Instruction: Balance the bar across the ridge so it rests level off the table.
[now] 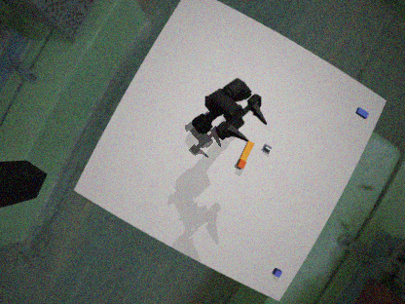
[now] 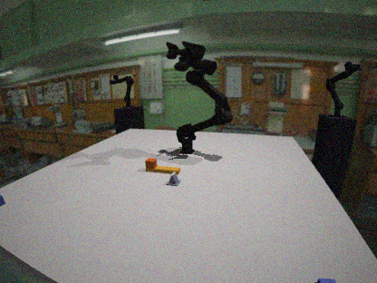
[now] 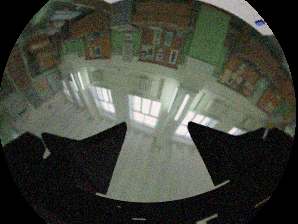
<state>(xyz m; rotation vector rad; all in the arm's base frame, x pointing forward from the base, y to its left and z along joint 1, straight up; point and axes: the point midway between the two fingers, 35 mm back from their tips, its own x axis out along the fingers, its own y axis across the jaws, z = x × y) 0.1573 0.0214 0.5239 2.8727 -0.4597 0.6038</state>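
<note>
An orange bar (image 1: pixel 246 152) (image 2: pixel 167 170) lies flat on the white table (image 1: pixel 302 205) (image 2: pixel 236 218), with a darker orange block (image 1: pixel 241 164) (image 2: pixel 150 163) at one end. A small grey ridge (image 1: pixel 266 148) (image 2: pixel 173 180) stands on the table just beside the bar, apart from it. My gripper (image 1: pixel 256 132) (image 2: pixel 172 51) (image 3: pixel 157 125) is open and empty, raised high above the table on the black arm. In the wrist view the two dark fingers stand wide apart and point out at the room; bar and ridge are not in that view.
Small blue markers sit at two table corners (image 1: pixel 361 112) (image 1: pixel 276 272). The arm's base (image 2: pixel 186 146) stands on the table behind the bar. Other dark arms on pedestals (image 2: pixel 334 150) (image 2: pixel 128 119) stand beyond the table edges.
</note>
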